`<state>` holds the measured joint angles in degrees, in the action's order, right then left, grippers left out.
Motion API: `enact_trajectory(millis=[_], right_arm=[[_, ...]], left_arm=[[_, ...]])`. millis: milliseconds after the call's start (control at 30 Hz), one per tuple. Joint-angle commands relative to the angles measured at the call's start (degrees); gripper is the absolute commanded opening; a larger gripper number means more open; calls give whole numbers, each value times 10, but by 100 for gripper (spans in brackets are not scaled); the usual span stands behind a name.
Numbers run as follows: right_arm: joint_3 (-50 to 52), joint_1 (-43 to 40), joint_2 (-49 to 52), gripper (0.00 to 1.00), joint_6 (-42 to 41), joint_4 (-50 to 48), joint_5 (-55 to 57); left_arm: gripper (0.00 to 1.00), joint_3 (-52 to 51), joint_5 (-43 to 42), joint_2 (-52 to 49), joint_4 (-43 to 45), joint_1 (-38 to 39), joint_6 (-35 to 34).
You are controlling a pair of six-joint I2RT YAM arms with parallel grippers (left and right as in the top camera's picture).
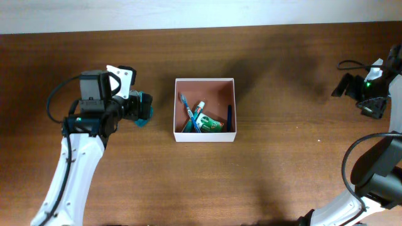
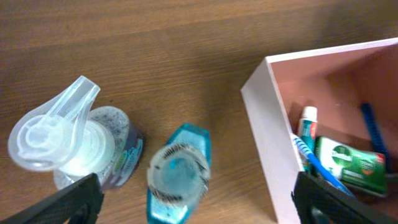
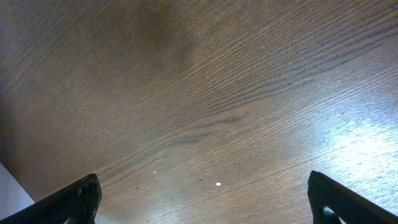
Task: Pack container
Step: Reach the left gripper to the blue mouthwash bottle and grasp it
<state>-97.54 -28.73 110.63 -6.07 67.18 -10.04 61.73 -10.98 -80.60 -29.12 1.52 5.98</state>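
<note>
Four items lie in your container (image 1: 205, 80), which sits on the wooden table (image 1: 282, 163) near the middle of the overhead view. It is a square, shallow white-walled box with a pinkish-brown floor.

Inside it:
- A blue toothbrush (image 1: 188, 113) slants along the side of the container nearest the left arm.
- A teal tube with a white cap (image 1: 199, 108) lies just beside the toothbrush.
- A green packet (image 1: 213, 125) rests toward the container's near wall.
- A dark blue strip (image 1: 229, 118) stands against the wall on the side away from the left arm. You cannot tell what it is.

Outside the container, just beyond its left wall (image 2: 264, 140), a teal bottle (image 2: 179, 174) stands upright on the table. Farther from the container, a spray bottle (image 2: 68, 140) with a clear trigger head stands close beside the teal one.

Your left gripper (image 2: 196, 186) hangs over these two bottles. Its fingers (image 2: 68, 202) are spread wide, one on each side of the teal bottle. The teal bottle sits between them and neither finger touches it, so the gripper holds nothing.

Your right gripper (image 3: 202, 199) is well apart from the container, out at the far right end of the table. Its jaws are also spread wide, with only bare wood grain beneath them.
</note>
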Motion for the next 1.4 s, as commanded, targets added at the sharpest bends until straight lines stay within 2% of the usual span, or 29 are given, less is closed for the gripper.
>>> enact_trajectory(millis=[0,100,133,300,467,567,600,667,867,933,1033,1100,1233,1367], right_arm=[[2,3,-3,99,-4,-2,2],[2,3,-3,99,-4,-2,1],[2,3,-3,99,-4,-2,2],[2,3,-3,99,-4,-2,2],[2,3,-3,99,-4,-2,1],[2,3,-3,99,-4,-2,2],[2,3,-3,99,-4,-2,2],[2,3,-3,99,-4,-2,2],[2,3,-3,99,-4,-2,1],[2,3,-3,99,-4,-2,1],[2,3,-3,99,-4,-2,1],[2,3,-3,99,-4,-2,1],[2,3,-3,99,-4,-2,2],[2,3,-3,99,-4,-2,2]], left_arm=[[93,11,18,-37,9,-2,-5],[89,11,18,-63,17,-2,-5],[82,11,18,-68,20,-2,-5],[73,11,18,-76,28,-2,-5],[48,11,18,-76,28,-1,-5],[47,11,18,-76,28,-1,-5],[54,11,18,-76,27,0,-5],[60,11,19,-78,28,7,0],[59,11,47,-104,28,33,3],[52,11,48,-112,30,38,3],[36,11,48,-113,32,38,3],[34,11,49,-113,35,38,3],[16,12,48,-113,42,38,3],[12,50,48,-103,20,45,3]])
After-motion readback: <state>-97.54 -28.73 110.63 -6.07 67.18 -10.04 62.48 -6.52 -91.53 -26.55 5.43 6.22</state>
